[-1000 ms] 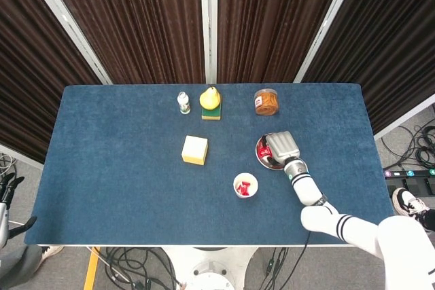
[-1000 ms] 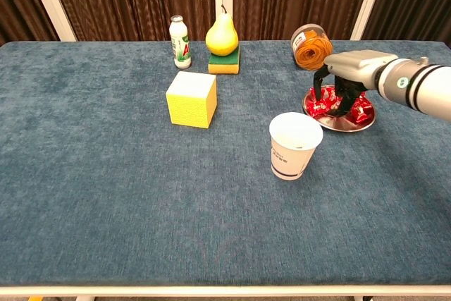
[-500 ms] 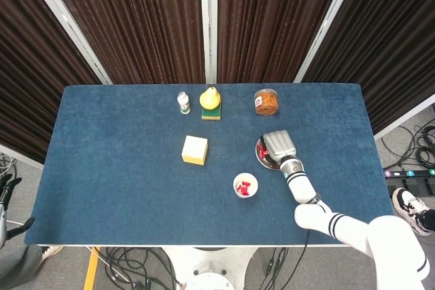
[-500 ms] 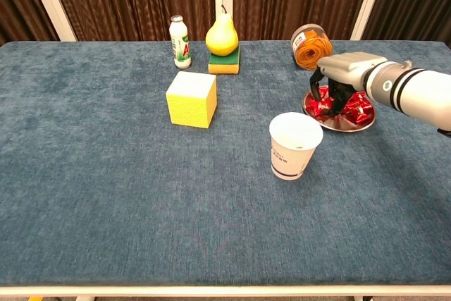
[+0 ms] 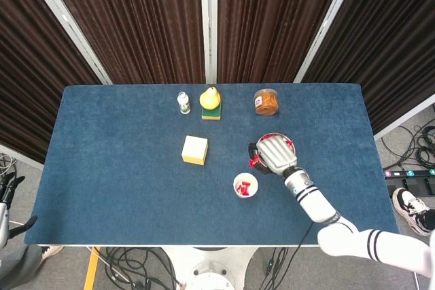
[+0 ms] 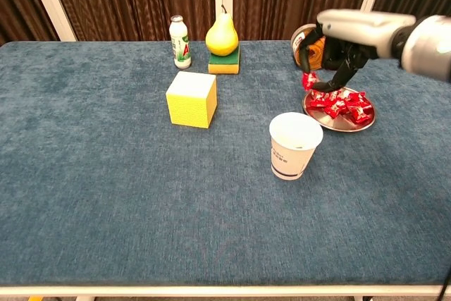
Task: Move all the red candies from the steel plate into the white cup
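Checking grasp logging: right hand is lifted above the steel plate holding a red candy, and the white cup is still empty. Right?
Not quite. The white cup is not empty: the head view shows red candies already inside it. The rest holds: the right hand is lifted above the steel plate, holding a red candy, as the chest view shows.

We see a table (image 5: 122, 168) covered in dark blue fabric with a pale edge along its near side. Behind its far edge hang dark brown pleated curtains (image 5: 136, 18), split by white slanted and upright frame bars (image 5: 209, 22). Below the near edge, black cables (image 5: 129, 263) sprawl over a grey floor (image 5: 61, 269), beside a strip of yellow tape (image 5: 90, 269). Past the right edge more cables (image 5: 425, 140) lie coiled.
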`<act>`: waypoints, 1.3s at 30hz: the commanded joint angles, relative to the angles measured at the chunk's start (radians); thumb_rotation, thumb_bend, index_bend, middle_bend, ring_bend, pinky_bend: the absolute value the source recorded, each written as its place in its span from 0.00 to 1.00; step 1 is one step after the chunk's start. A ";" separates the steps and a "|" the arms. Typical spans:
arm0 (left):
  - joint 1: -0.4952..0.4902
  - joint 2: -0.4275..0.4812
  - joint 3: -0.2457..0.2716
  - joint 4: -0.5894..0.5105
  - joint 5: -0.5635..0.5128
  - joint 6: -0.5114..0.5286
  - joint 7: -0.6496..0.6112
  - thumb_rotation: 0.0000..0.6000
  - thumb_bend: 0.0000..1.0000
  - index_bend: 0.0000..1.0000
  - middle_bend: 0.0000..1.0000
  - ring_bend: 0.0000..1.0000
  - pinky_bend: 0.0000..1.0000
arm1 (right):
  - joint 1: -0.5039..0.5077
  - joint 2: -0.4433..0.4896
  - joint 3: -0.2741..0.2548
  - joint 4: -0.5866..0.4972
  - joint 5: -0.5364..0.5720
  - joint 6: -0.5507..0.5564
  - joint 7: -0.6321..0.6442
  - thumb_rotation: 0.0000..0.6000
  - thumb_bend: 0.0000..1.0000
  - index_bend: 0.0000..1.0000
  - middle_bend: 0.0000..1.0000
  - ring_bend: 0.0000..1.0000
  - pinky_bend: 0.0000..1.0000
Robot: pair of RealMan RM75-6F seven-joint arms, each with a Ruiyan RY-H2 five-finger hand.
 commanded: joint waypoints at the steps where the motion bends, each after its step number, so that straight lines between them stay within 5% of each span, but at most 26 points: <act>1: -0.002 0.002 0.001 -0.005 0.003 -0.001 0.004 1.00 0.00 0.22 0.21 0.21 0.20 | -0.036 0.098 -0.037 -0.137 -0.126 0.007 0.068 1.00 0.36 0.68 1.00 1.00 1.00; 12: -0.006 0.007 0.003 -0.017 0.004 -0.008 0.016 1.00 0.00 0.22 0.21 0.21 0.20 | -0.006 0.022 -0.084 -0.075 -0.099 -0.043 -0.003 1.00 0.36 0.58 1.00 1.00 1.00; 26: -0.004 0.009 0.002 -0.015 0.000 -0.006 0.012 1.00 0.00 0.22 0.21 0.21 0.20 | -0.010 0.024 -0.057 -0.060 -0.075 -0.005 0.023 1.00 0.35 0.35 1.00 1.00 1.00; 31: -0.005 0.006 0.002 -0.011 0.002 -0.006 0.007 1.00 0.00 0.22 0.21 0.21 0.20 | -0.025 0.062 -0.029 0.043 0.065 0.020 -0.016 1.00 0.34 0.35 1.00 1.00 1.00; 39: -0.007 0.007 0.005 -0.017 0.008 -0.007 0.011 1.00 0.00 0.22 0.21 0.21 0.20 | 0.010 -0.044 -0.061 0.253 0.275 -0.047 -0.143 1.00 0.19 0.39 1.00 1.00 1.00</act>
